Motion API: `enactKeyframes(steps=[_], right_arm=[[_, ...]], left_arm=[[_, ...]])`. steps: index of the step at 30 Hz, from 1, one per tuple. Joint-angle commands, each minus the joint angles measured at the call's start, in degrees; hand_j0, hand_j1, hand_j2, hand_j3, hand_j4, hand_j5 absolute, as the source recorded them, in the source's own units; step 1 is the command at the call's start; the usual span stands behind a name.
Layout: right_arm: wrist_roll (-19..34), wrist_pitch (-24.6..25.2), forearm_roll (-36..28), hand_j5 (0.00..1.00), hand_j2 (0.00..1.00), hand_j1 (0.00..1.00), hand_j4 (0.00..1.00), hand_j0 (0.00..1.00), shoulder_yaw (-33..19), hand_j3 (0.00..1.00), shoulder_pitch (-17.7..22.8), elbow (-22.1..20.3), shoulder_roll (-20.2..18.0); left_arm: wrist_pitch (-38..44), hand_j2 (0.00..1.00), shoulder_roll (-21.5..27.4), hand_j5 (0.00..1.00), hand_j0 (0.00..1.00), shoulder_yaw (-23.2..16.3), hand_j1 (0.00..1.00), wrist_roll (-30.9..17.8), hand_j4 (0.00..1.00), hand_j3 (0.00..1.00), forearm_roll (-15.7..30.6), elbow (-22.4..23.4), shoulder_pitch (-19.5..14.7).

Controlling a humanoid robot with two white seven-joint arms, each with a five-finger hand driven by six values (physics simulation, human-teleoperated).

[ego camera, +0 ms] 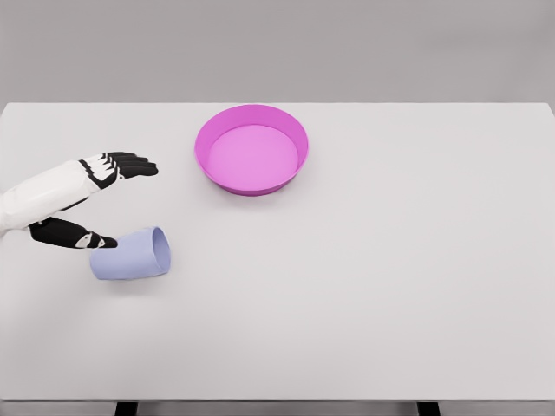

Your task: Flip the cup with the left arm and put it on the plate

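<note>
On the white table [390,286], a pale lavender plastic cup [132,254] lies on its side, mouth toward the right. Just beside it, the left hand [82,201] spreads its fingers, thumb at the cup's base, grasping nothing. Farther back sits a magenta round plate [251,149].

Bright even light, sharp simulator render (no blur), faint soft shadows, no glare
</note>
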Motion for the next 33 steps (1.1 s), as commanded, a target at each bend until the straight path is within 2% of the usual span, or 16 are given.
enactKeyframes(steps=[1, 17, 20, 21, 23, 30, 31, 33], right_arm=[[0.0, 0.0, 0.0, 1.00, 1.00, 1.00, 1.00, 1.00, 0.2, 1.00, 0.1, -0.1, 0.0], [0.0, 0.0, 0.0, 1.00, 1.00, 1.00, 1.00, 1.00, -0.1, 1.00, 0.3, 0.2, 0.0], [0.0, 0.0, 0.0, 1.00, 1.00, 1.00, 1.00, 1.00, -0.1, 1.00, 0.3, 0.2, 0.0], [0.0, 0.0, 0.0, 1.00, 1.00, 1.00, 1.00, 1.00, -0.1, 1.00, 0.3, 0.2, 0.0], [0.0, 0.0, 0.0, 1.00, 1.00, 1.00, 1.00, 1.00, -0.1, 1.00, 0.3, 0.2, 0.0], [0.0, 0.0, 0.0, 1.00, 1.00, 1.00, 1.00, 1.00, -0.1, 1.00, 0.3, 0.2, 0.0], [0.0, 0.0, 0.0, 1.00, 1.00, 1.00, 1.00, 1.00, -0.1, 1.00, 0.3, 0.2, 0.0], [0.0, 0.0, 0.0, 1.00, 1.00, 1.00, 1.00, 1.00, -0.1, 1.00, 0.3, 0.2, 0.0]], left_arm=[[0.0, 1.00, -0.1, 1.00, 1.00, 0.1, 1.00, 0.0, 1.00, 1.00, 0.3, 0.0, 0.0], [0.0, 1.00, -0.9, 1.00, 1.00, 0.7, 1.00, -0.1, 1.00, 1.00, -0.9, 0.0, -0.3], [0.0, 1.00, -1.0, 1.00, 1.00, 1.0, 1.00, -3.7, 1.00, 1.00, -0.7, -0.1, -0.3], [0.0, 1.00, -3.2, 1.00, 1.00, 1.3, 1.00, -4.9, 1.00, 1.00, -0.6, -0.1, -0.5], [0.0, 1.00, -5.4, 1.00, 1.00, 1.3, 1.00, -5.1, 1.00, 1.00, -0.5, -0.1, -0.6], [0.0, 1.00, -5.5, 1.00, 1.00, 2.3, 1.00, -5.2, 1.00, 1.00, -0.1, -0.1, -2.1], [0.0, 1.00, -4.9, 1.00, 1.00, 2.2, 1.00, -5.2, 1.00, 1.00, 0.3, -0.1, -2.0], [0.0, 1.00, -4.8, 1.00, 1.00, 2.0, 1.00, -6.8, 1.00, 1.00, 5.9, -0.1, -2.1]])
